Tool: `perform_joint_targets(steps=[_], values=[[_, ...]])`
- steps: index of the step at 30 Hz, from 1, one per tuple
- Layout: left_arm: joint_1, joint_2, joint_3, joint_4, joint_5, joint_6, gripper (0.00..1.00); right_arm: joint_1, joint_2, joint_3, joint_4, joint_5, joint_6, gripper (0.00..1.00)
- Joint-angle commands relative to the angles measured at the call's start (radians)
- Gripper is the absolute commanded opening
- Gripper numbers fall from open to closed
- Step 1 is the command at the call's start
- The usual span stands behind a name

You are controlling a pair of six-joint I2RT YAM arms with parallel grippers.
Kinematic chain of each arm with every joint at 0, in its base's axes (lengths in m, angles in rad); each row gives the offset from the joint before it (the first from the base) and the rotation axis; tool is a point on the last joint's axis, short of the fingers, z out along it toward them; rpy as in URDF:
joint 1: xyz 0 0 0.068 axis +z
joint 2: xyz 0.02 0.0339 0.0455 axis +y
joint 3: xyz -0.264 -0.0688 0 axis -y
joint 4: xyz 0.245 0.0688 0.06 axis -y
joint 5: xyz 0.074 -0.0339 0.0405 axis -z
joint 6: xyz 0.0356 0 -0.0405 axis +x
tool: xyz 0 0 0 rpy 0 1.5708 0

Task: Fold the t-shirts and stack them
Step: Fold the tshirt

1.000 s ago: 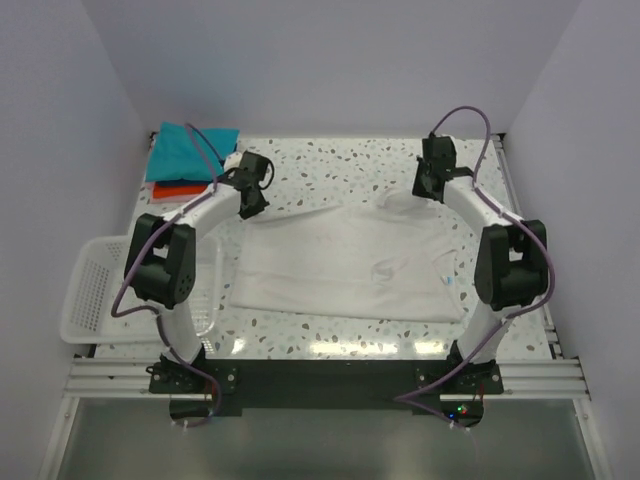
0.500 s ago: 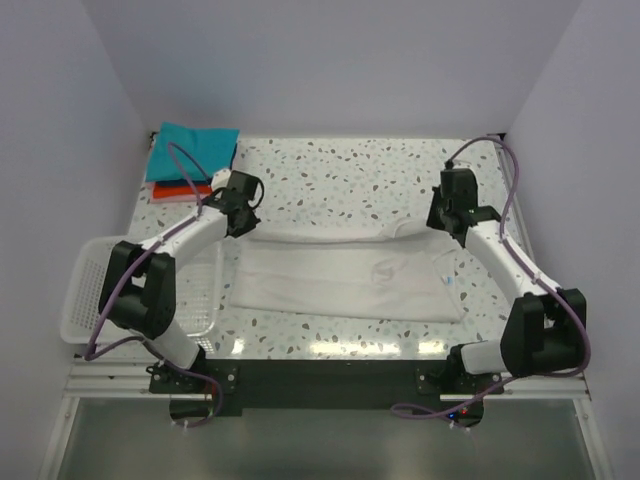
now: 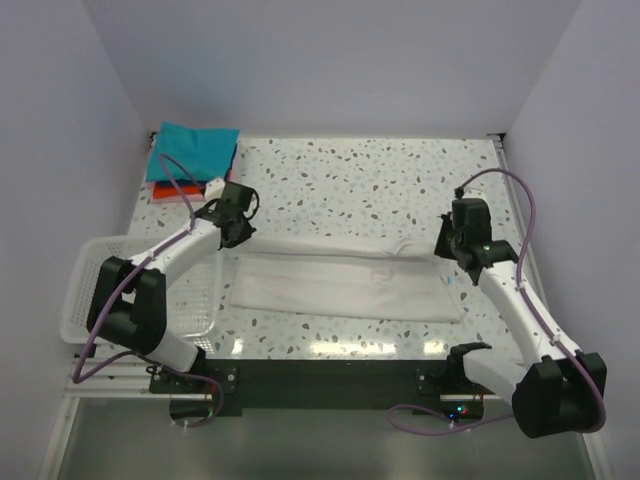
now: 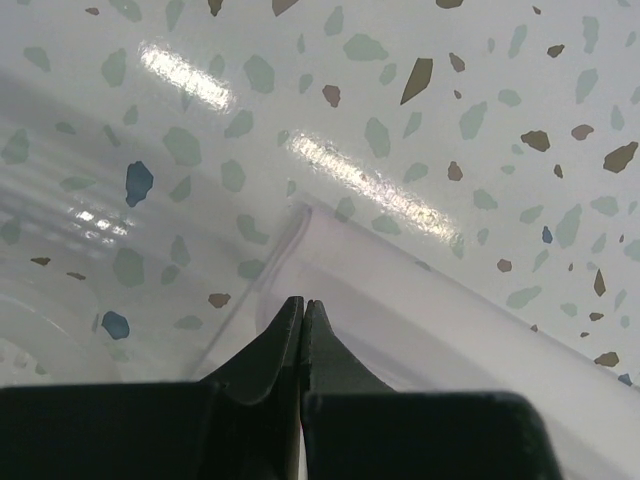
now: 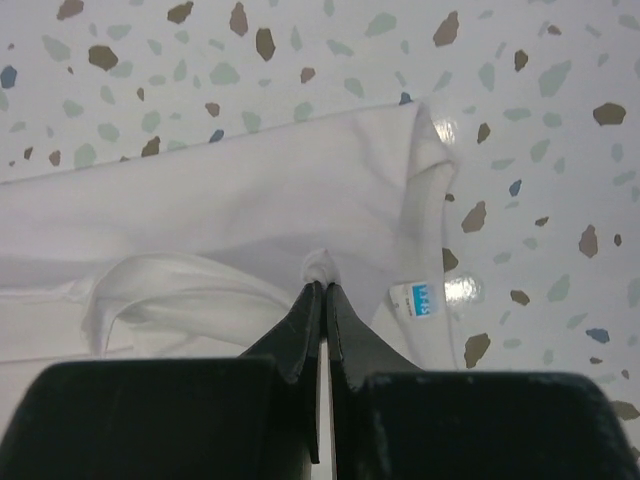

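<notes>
The white t-shirt lies spread across the middle of the table, its far edge doubled over toward the near side. My left gripper is shut on the shirt's far left corner; in the left wrist view the closed tips sit on the white cloth. My right gripper is shut on a pinch of the white cloth at the far right corner, with the closed tips next to a small blue tag. The folded teal t-shirt lies on the red-orange t-shirt at the far left.
A white plastic mesh basket stands at the table's left edge, under the left arm's forearm. The speckled tabletop shows behind the white shirt. Walls close in the back and both sides.
Both grippers have moved toward the near side, drawing the white shirt's far edge over itself. The shirt now looks narrower front to back. Both arms are drawn back and further outward.
</notes>
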Motion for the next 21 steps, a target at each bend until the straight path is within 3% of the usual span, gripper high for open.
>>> perform_joint_targets(steps=[1,8,11,17,18,21], values=[[-0.005,-0.035,-0.017,0.030,-0.023,-0.031,0.00,0.009,-0.072,-0.038,-0.040,-0.014,0.031,0.00],[-0.005,-0.036,-0.039,0.001,-0.034,-0.060,0.00,0.012,-0.183,-0.094,-0.103,-0.048,0.057,0.00],[-0.009,-0.036,-0.036,-0.022,-0.035,-0.077,0.00,0.012,-0.243,-0.117,-0.144,-0.134,0.111,0.16],[-0.043,-0.087,-0.007,-0.060,-0.067,-0.098,0.31,0.011,-0.372,-0.095,-0.284,-0.129,0.160,0.35],[-0.054,-0.096,0.000,-0.063,-0.073,-0.097,0.41,0.011,-0.405,-0.080,-0.290,-0.131,0.160,0.37],[-0.074,-0.125,0.044,-0.112,-0.107,-0.111,0.52,0.011,-0.438,-0.055,-0.298,-0.160,0.163,0.47]])
